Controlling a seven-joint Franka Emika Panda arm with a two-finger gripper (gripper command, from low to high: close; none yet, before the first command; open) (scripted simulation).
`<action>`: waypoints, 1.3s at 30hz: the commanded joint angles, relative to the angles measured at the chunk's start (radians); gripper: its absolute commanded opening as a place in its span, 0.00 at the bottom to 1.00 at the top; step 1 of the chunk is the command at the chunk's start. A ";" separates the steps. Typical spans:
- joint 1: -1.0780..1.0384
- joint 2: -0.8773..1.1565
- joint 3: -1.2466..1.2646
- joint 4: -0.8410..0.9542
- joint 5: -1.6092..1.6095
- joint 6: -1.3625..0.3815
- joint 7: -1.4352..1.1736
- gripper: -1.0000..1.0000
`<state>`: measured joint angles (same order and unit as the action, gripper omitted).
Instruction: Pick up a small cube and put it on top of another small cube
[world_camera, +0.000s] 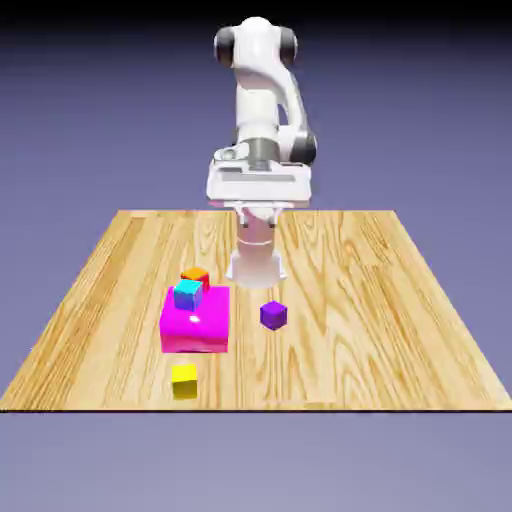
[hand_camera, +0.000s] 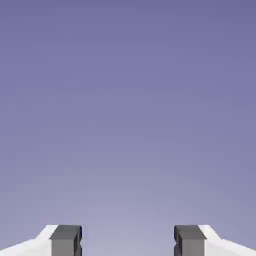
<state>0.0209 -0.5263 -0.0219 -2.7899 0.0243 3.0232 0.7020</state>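
The small cube (world_camera: 184, 380), plain bright yellow, sits on the wooden table near its front edge, just in front of the magenta block. My gripper (world_camera: 258, 192) hangs high above the table's far side, well away from the cube, and faces outward rather than down. In the hand view the gripper (hand_camera: 128, 241) is open: its two grey fingertips (hand_camera: 66, 240) stand wide apart with only the blue-violet backdrop between them. No cube shows in the hand view.
A large magenta block (world_camera: 195, 320) lies left of centre with a cyan cube (world_camera: 187, 294) on its back part. An orange cube (world_camera: 196, 274) shows right behind the cyan one. A purple cube (world_camera: 273, 315) stands alone to the block's right.
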 joint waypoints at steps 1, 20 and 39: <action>0.007 0.036 -0.018 0.017 0.020 -0.011 -0.032 0.50; 0.147 0.725 -0.363 0.334 0.404 -0.229 -0.648 0.50; 0.171 0.880 -0.430 0.405 0.493 -0.272 -0.785 0.00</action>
<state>0.1923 0.3533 -0.4522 -2.3852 0.5170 2.7509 -0.0827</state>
